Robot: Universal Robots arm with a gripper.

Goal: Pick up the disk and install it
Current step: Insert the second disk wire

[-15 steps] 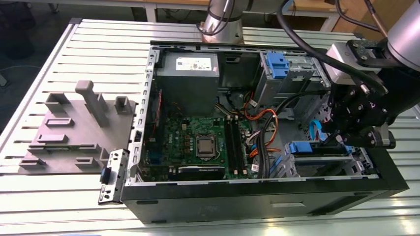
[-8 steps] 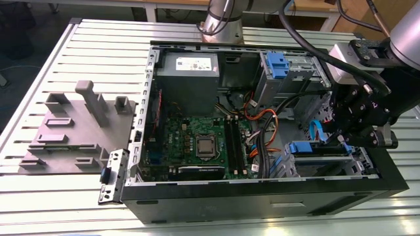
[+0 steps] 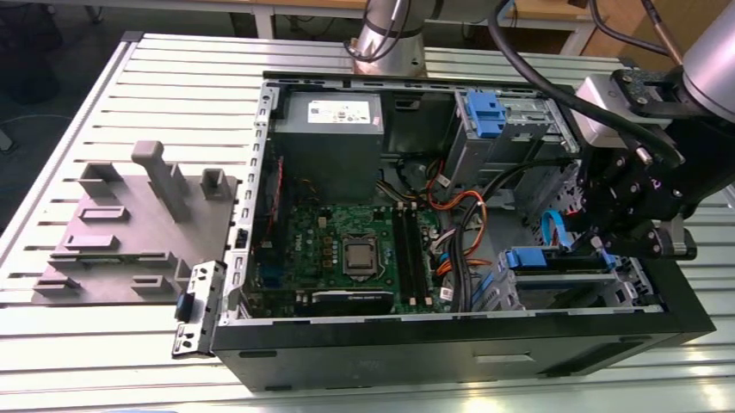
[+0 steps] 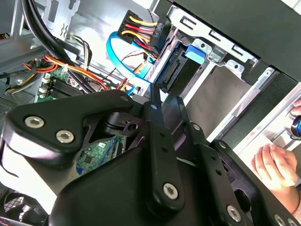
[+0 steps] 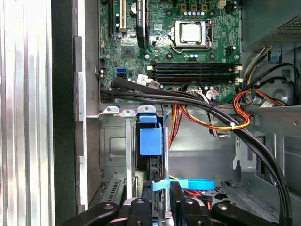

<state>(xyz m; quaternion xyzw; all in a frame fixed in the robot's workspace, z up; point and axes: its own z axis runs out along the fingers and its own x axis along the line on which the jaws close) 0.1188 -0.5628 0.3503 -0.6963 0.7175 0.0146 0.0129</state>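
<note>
At the exterior view's left, a matte grey moulded fixture (image 3: 126, 228) with upright posts lies on a ribbed aluminium table (image 3: 184, 95). In the middle, an open black computer case (image 3: 460, 344) shows a green circuit board (image 3: 344, 249) and a grey metal box (image 3: 330, 142). Orange and black cables (image 3: 457, 225) run towards the right. There the blue-framed disk (image 3: 538, 258) sits in the lower drive cage. The black gripper (image 3: 603, 245) hangs just beside it. Whether it grips anything cannot be told.
</note>
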